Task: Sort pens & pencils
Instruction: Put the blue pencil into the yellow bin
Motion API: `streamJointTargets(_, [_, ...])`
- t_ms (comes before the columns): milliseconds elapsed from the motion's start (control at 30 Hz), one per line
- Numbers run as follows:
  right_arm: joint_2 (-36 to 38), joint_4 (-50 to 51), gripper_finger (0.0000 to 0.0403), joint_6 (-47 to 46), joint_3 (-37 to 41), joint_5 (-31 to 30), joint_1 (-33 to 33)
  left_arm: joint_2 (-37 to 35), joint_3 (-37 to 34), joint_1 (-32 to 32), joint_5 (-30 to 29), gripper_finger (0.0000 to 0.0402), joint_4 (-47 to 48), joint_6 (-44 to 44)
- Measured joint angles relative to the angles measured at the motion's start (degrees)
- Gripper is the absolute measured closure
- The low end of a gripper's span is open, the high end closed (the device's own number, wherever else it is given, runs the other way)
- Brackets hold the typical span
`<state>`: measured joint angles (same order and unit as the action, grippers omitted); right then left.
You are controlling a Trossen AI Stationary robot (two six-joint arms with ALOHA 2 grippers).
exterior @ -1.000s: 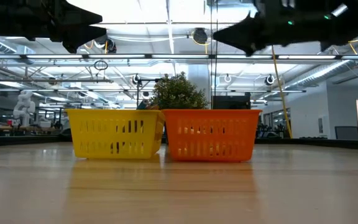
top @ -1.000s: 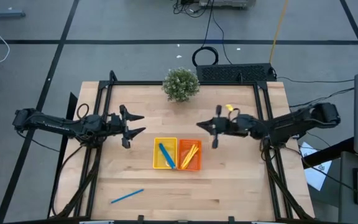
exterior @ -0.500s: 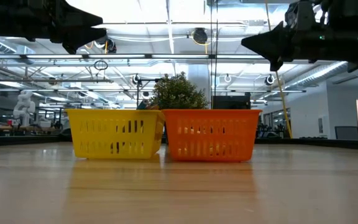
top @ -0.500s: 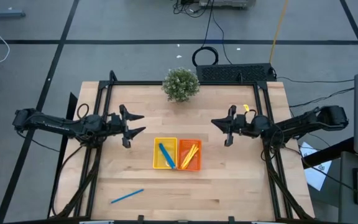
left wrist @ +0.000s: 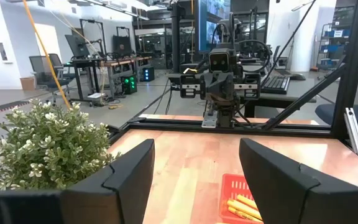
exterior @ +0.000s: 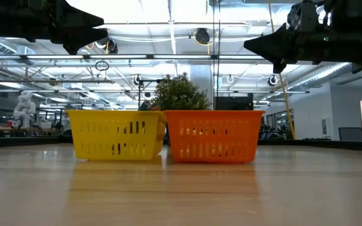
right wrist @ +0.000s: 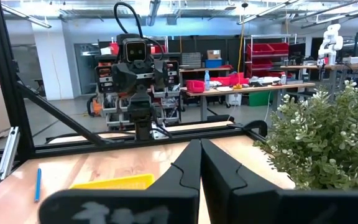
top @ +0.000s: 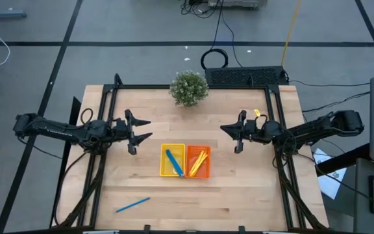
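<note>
A yellow tray (top: 172, 160) holds a blue pen (top: 173, 162). The orange tray (top: 199, 162) beside it holds several yellow pencils (top: 198, 160). Another blue pen (top: 133, 205) lies flat on the table near the near-left corner. My left gripper (top: 149, 129) hovers open, left of the trays and above the table. My right gripper (top: 223, 128) hovers shut, to the right of the trays and a little farther back. In the right wrist view its fingers (right wrist: 200, 149) meet with nothing between them. In the left wrist view the left gripper (left wrist: 197, 163) is empty.
A potted plant (top: 189, 88) stands at the table's far edge, behind the trays. A black frame (top: 193, 86) runs around the table. Bare wood lies between the trays and the loose blue pen, and to the right of the orange tray.
My right gripper has drawn back from beside the orange tray toward the table's right edge, staying high above the table. It has held still for the last half second. The left arm, the trays and the pens have not moved.
</note>
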<state>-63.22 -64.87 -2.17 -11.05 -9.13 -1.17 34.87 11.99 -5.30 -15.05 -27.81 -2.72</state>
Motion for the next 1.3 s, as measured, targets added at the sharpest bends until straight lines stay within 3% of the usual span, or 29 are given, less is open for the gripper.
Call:
streamJointTargets(467, [0.0, 0.01, 0.0403, 0.0, 0.0, 0.0, 0.0, 0.14, 0.0, 0.0, -0.75, 0.016, 1.42, 3.11])
streamJointTargets(733, [0.0, -0.01, 0.0403, 0.02, 0.0, 0.0, 0.0, 6.48, 3.36, -1.63, -1.36, 0.0161, 5.44, 6.46])
streamJointTargets(833, [0.0, 0.0, 0.0403, 0.02, 0.0, 0.01, 0.0, 10.55, 8.73, -4.13, -1.36, 0.0161, 13.0, 8.31])
streamJointTargets(1033, [0.0, 0.01, 0.0403, 0.02, 0.0, 0.02, 0.0, 18.92, 23.07, -13.49, -0.49, 0.0161, 39.42, 15.88])
streamJointTargets(1200, [0.0, 0.01, 0.0403, 0.22, 0.0, 0.02, 0.0, 27.16, 31.36, -24.17, 6.16, 0.0161, 57.64, 33.95])
streamJointTargets(1300, [0.0, 0.01, 0.0403, 0.24, 0.0, 0.02, 0.0, 32.43, 32.87, -31.31, 10.15, 0.0161, 61.36, 46.79])
